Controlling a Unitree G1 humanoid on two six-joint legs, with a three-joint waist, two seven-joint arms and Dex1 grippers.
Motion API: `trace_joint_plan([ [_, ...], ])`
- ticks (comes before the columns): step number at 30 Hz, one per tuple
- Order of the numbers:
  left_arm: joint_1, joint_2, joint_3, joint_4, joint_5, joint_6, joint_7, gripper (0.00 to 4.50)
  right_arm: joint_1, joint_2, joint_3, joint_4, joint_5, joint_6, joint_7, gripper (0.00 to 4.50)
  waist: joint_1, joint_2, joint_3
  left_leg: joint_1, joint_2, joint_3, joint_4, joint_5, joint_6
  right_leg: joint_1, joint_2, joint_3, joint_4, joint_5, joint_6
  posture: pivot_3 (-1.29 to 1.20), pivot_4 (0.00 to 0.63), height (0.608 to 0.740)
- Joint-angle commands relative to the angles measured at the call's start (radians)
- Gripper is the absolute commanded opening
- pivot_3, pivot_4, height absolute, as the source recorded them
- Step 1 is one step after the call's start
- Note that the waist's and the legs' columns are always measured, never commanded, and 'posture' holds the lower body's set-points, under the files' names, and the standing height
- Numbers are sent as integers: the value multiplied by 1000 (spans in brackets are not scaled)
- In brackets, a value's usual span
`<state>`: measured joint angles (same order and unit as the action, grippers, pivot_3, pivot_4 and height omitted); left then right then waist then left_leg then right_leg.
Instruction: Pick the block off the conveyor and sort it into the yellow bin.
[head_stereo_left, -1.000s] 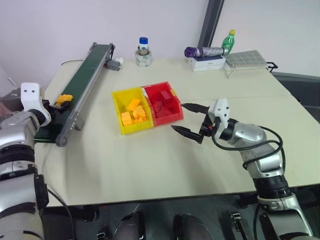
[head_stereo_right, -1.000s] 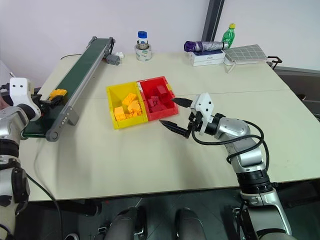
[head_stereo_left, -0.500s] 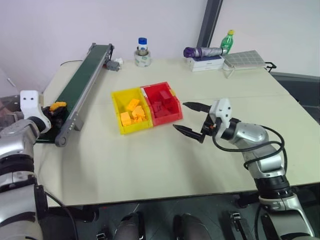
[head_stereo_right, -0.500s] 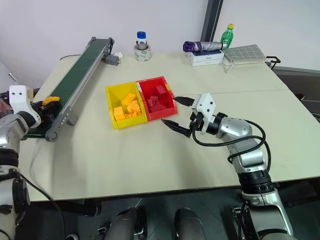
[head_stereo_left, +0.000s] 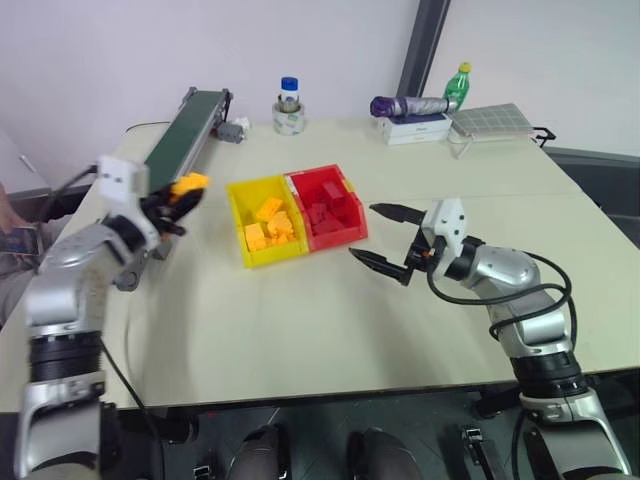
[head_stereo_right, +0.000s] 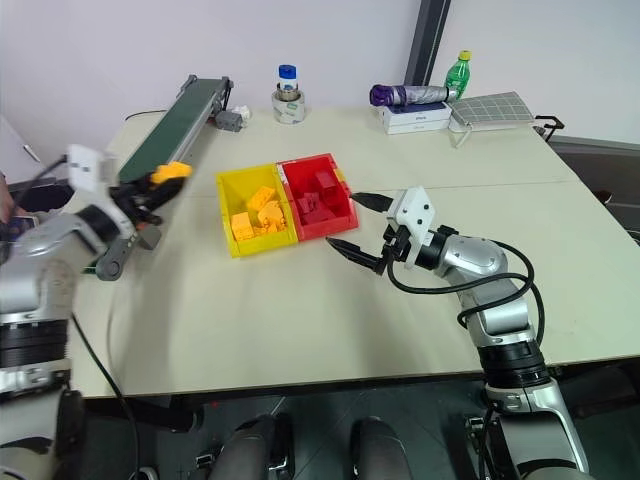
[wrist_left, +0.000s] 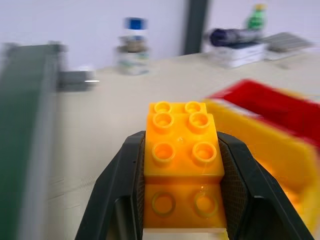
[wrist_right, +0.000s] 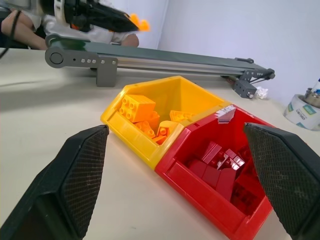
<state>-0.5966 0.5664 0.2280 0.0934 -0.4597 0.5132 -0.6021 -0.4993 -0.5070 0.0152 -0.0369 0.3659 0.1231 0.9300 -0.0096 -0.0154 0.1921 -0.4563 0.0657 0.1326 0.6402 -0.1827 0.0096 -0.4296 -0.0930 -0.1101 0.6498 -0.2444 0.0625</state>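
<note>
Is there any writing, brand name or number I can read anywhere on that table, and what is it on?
No text here can be read.
Jar with blue cap: it has a label, too small to read.
Green bottle: label too small to read.
White box under the purple bundle: no legible print.
Red bin: a small white mark on its rim, not legible.
Block, yellow bin, conveyor: no writing visible.

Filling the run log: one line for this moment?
left claw: shut on block | short of yellow bin | right claw: open
</note>
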Motion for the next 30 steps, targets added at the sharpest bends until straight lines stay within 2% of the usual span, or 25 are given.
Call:
trace_joint_plan([
  [1, -47, -78, -45, 5, 46, -20, 85, 1353, -4, -6, -28, -27, 1, -20, -12, 4500, -1, 0, 0, 0, 0, 0, 1, 0, 0, 0, 0, 0, 0, 0, 0, 0, 150, 740],
  [8, -120, -219, -84, 166, 115, -155, 149, 1353, 30, -30, -49, -64, 2, -11, -42, 4500, -1, 0, 0, 0, 0, -1, 5, -1, 2, 1, 2, 0, 0, 2, 0, 0, 150, 740],
  [9, -130, -233, -83, 186, 118, -170, 156, 2376, 33, -31, -49, -68, 3, -9, -46, 4500, -1, 0, 0, 0, 0, -1, 5, -1, 2, 1, 2, 0, 0, 2, 0, 0, 150, 740],
  [10, -140, -242, -84, 208, 124, -179, 160, 2668, 36, -32, -49, -72, 4, -8, -48, 4500, -1, 0, 0, 0, 0, -2, 5, -1, 2, 1, 2, 0, 0, 2, 0, 0, 150, 740],
  [13, -164, -260, -71, 244, 127, -205, 171, 4156, 42, -33, -48, -80, 3, -6, -54, 4500, -1, 0, 0, -1, 0, -2, 5, -1, 2, 1, 2, 0, 0, 2, 0, 0, 150, 740],
  [14, -169, -262, -68, 249, 131, -217, 179, 4445, 43, -32, -48, -82, 3, -5, -56, 4500, -1, 0, 0, -1, 1, -2, 5, -1, 2, 1, 2, 0, 0, 2, 0, 0, 150, 740],
  [16, -159, -254, -72, 220, 139, -252, 167, 4445, 46, -31, -46, -85, 3, -4, -59, 4500, -2, 0, 0, -1, 1, -2, 5, -1, 2, 1, 2, 0, 0, 2, 0, 0, 150, 740],
  [19, -117, -220, -54, 128, 95, -215, 123, 4445, 50, -33, -46, -85, 3, -7, -59, 4500, -2, 0, 0, -1, 1, -2, 5, -1, 2, 1, 2, 0, 0, 2, 0, 0, 150, 740],
  [25, 87, -11, 27, -142, -79, -54, -93, 4445, 55, -31, -51, -65, 0, -24, -59, 4500, -9, 0, 0, -1, 3, -2, 4, -1, 2, -1, 3, 1, 0, 2, 0, 0, 150, 740],
  [30, 206, 139, 98, -202, -135, 20, -185, 4445, 57, -30, -51, -50, 0, -31, -49, 4500, 3, 1, 0, -1, 3, -3, 5, -3, -1, 0, 0, 0, -1, 0, -5, 0, 150, 740],
])
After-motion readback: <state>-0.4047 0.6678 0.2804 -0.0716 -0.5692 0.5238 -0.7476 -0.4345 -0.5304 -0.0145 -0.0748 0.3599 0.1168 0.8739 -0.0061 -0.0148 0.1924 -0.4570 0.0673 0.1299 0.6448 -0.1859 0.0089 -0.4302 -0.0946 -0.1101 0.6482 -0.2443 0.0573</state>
